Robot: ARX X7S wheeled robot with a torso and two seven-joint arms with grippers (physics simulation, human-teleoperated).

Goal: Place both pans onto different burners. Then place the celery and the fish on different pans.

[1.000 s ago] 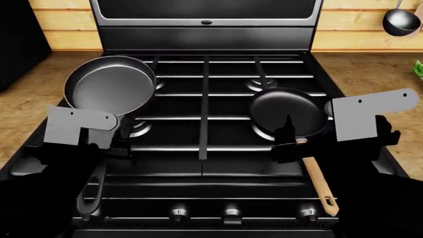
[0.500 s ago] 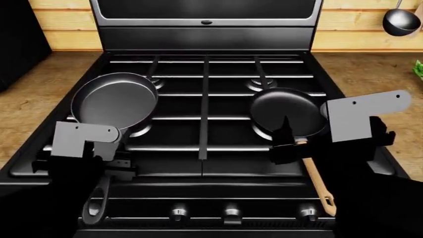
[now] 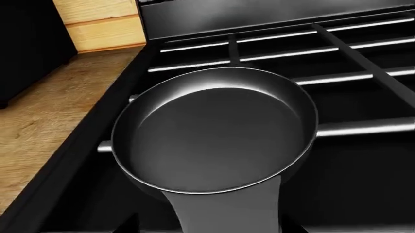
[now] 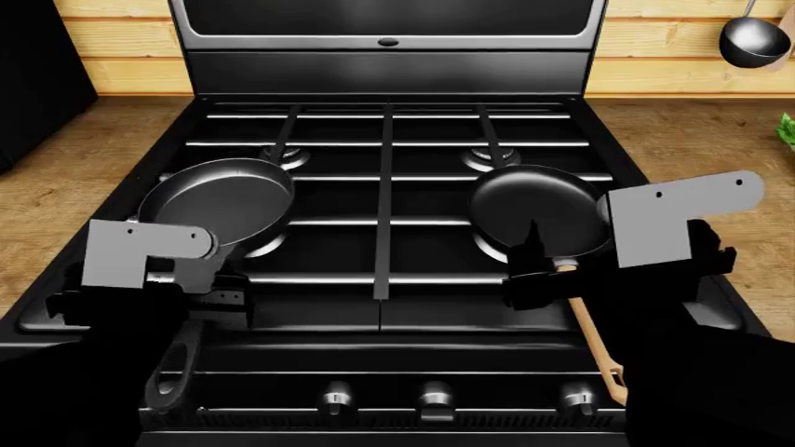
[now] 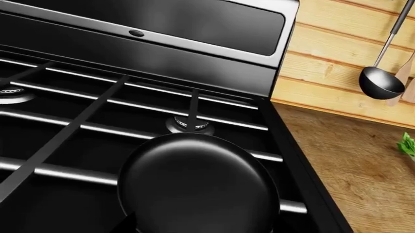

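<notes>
Stove (image 4: 385,307), black and wide, fills most of the head view, with wooden surface (image 4: 695,140) on both sides of it and bar grates across its top. The pan with the loop-ended handle (image 4: 218,200) sits over the front left burner; its rim looks slightly tilted, and I cannot tell if it rests fully on the grate. The left wrist view shows this pan (image 3: 214,131) empty, grey inside. The pan with the wooden handle (image 4: 543,212) lies flat on the grate over the front right burner, also empty, and its handle points toward the robot. The back right burner (image 5: 188,125) is visible just beyond this pan (image 5: 198,187).

The left gripper (image 4: 211,300) is at the dark handle, and its fingers seem closed around it. The right gripper (image 4: 537,272) is at the base of the wooden handle; I cannot tell whether its fingers grip it.

A ladle (image 5: 381,81) hangs on the wooden wall. The celery (image 4: 787,130) shows only as green leaves at the right edge, on the surface, well apart from both pans.
</notes>
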